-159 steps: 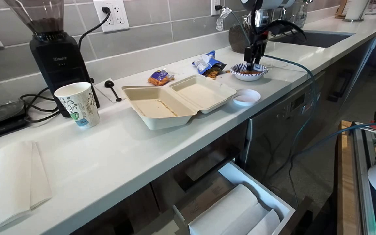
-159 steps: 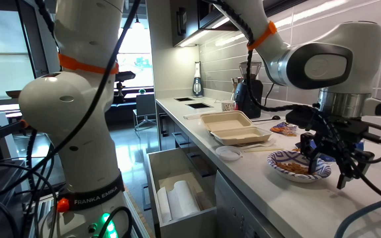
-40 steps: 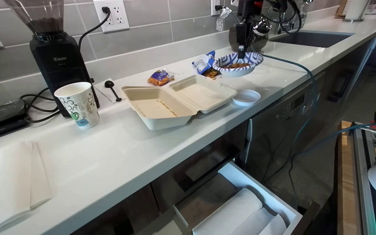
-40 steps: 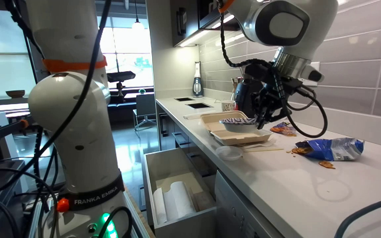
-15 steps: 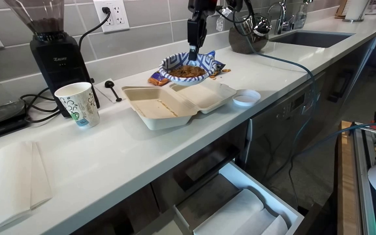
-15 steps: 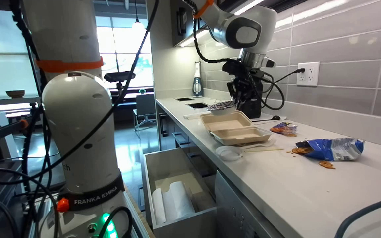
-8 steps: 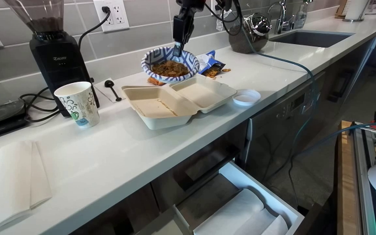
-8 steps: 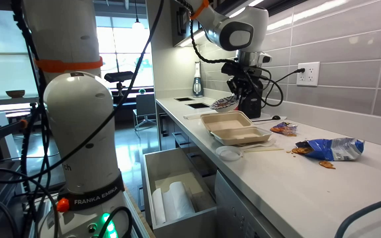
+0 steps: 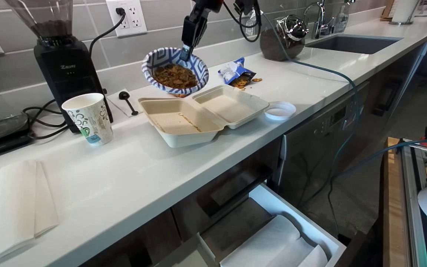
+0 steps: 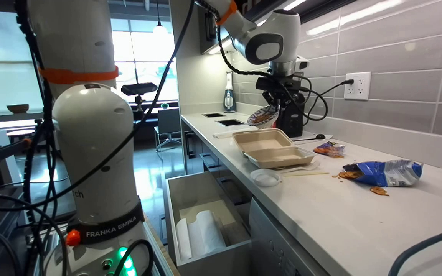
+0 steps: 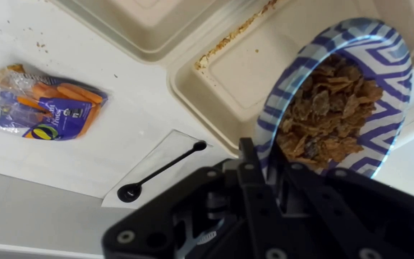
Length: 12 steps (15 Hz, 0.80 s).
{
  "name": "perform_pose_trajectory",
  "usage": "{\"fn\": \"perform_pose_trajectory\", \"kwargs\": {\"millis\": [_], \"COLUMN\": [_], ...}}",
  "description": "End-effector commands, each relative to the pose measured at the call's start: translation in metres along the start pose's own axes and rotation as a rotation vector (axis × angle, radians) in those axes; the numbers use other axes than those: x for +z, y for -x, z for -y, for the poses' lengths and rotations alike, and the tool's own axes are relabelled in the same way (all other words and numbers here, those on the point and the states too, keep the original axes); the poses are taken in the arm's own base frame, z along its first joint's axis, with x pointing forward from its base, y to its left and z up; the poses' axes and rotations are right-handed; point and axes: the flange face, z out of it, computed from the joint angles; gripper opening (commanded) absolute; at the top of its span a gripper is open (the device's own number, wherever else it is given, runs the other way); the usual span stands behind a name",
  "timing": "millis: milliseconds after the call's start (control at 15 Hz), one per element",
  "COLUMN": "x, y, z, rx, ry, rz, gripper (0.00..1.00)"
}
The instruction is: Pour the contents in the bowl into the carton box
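My gripper (image 9: 185, 55) is shut on the rim of the blue-and-white patterned bowl (image 9: 200, 70), which hangs in the air, tilted. In the wrist view, the fingertips (image 11: 246, 144) stand on both sides of the rim. Brownish flakes, the contents (image 11: 331, 111), lie heaped inside the bowl. The beige carton box (image 9: 235, 105) rests open on the counter, with a line of crumbs (image 11: 235, 34) near its hinge. Seen from the wrist, the bowl (image 11: 386, 86) overlaps the box half with the crumbs. The tilted bowl also shows in an exterior view, behind and above the box (image 10: 259, 142).
A paper cup (image 9: 89, 118) and a coffee grinder (image 9: 65, 74) stand near the box. A purple snack packet (image 11: 59, 108) and black scoop (image 11: 164, 167) lie on the wall side. Farther along are a blue chip bag (image 10: 386, 174) and a white disc (image 9: 280, 111). A drawer (image 10: 205, 184) stands pulled out below.
Since the oldest frames, the bowl has been lifted off the counter and carried to the box. Over the last second it has moved on toward the grinder and tipped further, its contents still inside.
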Motion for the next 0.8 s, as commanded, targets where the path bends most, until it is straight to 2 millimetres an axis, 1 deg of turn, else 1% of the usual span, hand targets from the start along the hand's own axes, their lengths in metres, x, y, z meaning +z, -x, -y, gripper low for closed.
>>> {"fn": "perform_pose_trajectory", "kwargs": {"millis": [0,333,733], "x": [-0.0005,-0.0053,-0.0105], "y": [0.0019,0.0024,0.0087], "z": [0.0090,0.0128,0.0156], "rx": [-0.032,-0.076,-0.146], "ry": [0.017,0.072,0.139], "rz": [-0.067,-0.124,-0.186], "gripper": [0.03,0.03,0.03]}}
